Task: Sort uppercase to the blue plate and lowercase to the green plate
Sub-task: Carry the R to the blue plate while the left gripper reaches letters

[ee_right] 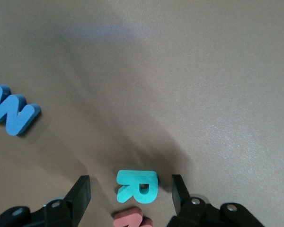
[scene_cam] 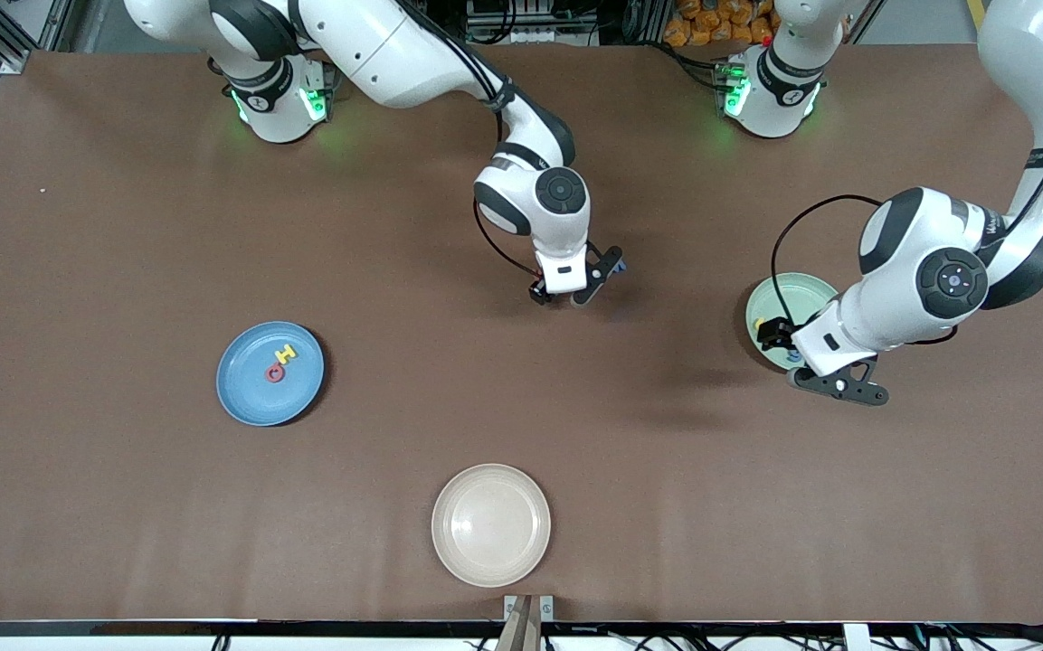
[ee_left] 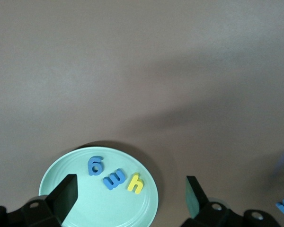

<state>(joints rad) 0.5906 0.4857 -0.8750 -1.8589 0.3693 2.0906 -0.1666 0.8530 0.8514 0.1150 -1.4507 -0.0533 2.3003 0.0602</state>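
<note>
Blue plate (scene_cam: 250, 398) toward right arm's end, holding yellow H (scene_cam: 286, 353) and red O (scene_cam: 275, 372), sorted; right gripper (ee_right: 130, 201) mid-table, fingers apart, straddling teal R (ee_right: 138, 186) for pickup, blue W (ee_right: 14, 112) beside; left gripper (ee_left: 130, 201) spread empty over green plate (ee_left: 85, 213), moving.

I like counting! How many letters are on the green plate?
3 on the green plate: a blue g, a blue m-like piece beside it, and a yellow h next.
</note>
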